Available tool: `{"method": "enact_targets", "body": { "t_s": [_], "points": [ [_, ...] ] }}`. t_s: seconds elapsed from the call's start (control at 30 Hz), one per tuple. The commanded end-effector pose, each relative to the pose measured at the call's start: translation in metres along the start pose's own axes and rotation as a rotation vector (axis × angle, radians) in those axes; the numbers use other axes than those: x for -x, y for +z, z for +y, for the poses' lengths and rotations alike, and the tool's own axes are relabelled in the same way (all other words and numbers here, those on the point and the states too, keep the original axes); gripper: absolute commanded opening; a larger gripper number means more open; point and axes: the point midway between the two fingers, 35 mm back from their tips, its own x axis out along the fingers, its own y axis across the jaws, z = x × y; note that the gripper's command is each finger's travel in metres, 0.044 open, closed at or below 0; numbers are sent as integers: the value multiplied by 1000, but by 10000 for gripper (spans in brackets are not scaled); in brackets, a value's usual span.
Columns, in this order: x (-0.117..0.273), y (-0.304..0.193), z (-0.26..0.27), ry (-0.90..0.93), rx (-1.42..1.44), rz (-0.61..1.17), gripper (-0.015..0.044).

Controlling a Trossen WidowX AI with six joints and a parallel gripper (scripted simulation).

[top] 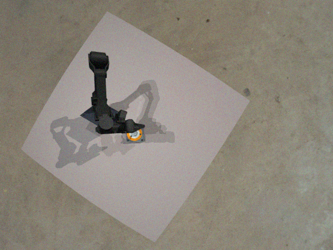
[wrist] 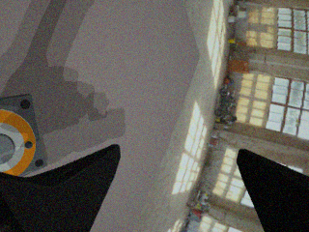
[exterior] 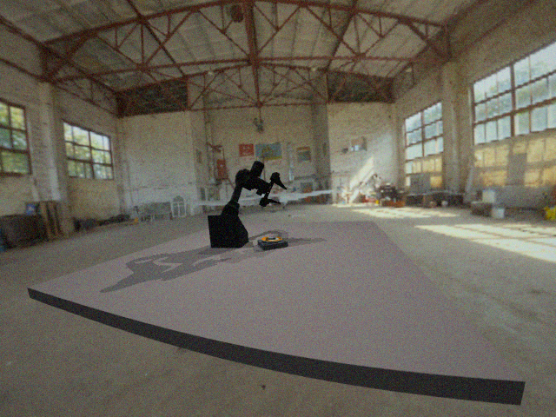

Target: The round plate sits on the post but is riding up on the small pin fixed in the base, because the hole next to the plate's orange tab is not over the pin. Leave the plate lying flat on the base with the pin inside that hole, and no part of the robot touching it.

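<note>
The round plate [top: 134,139] [exterior: 271,241] [wrist: 24,127] shows an orange ring around a pale middle. It sits over the dark square base [top: 142,136] [exterior: 274,246] [wrist: 30,112]. The grey post top [wrist: 5,147] shows in its middle. In the wrist view the plate is cut off by the left edge. The tab and pin cannot be made out, nor whether the plate lies flat. My gripper [top: 142,125] [exterior: 281,195] [wrist: 180,154] is open and empty, well above the base. In the top view it covers the base's upper edge.
The base stands on a large pale mat [top: 171,172] [exterior: 314,305], close beside the arm's dark foot [exterior: 224,233]. Shadows of the arm fall across the mat and around the base. Hall walls and windows are far in the background.
</note>
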Motion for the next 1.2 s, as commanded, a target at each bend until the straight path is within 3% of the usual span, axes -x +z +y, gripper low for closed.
{"method": "enact_targets", "body": {
  "t_s": [0.0, 0.23, 0.47, 0.93, 1.17],
  "points": [
    [0, -2, 0, 1, -21, 7, 374],
    [-11, -82, 38, 95, -797, 317, 190],
    [-13, -106, 89, 244, -1317, 572, 6],
    [9, -85, 158, 606, -1967, 1113, 0],
    [10, -84, 159, 616, -1978, 1127, 0]
  ]
}}
